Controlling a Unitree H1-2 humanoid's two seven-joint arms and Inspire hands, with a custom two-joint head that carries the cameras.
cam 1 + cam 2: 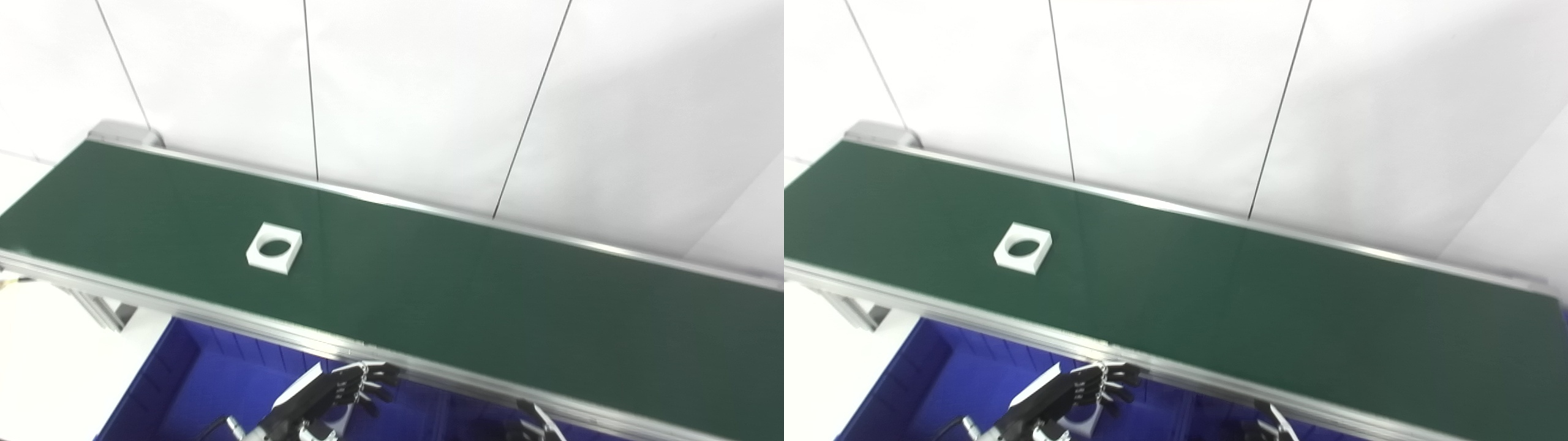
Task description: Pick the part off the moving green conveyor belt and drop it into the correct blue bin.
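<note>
One white square part point(274, 247) with a round hole lies flat on the single green belt point(465, 294), toward its left end. Left hand point(331, 395) hovers over the blue bin point(184, 380), fingers spread, holding nothing; right hand point(539, 425) barely shows, its state unclear

White square part point(274, 247) with round centre hole lies flat on green conveyor belt point(465, 288), toward left end, nearer front rail. Blue bin point(184, 386) sits below belt's front edge.
</note>
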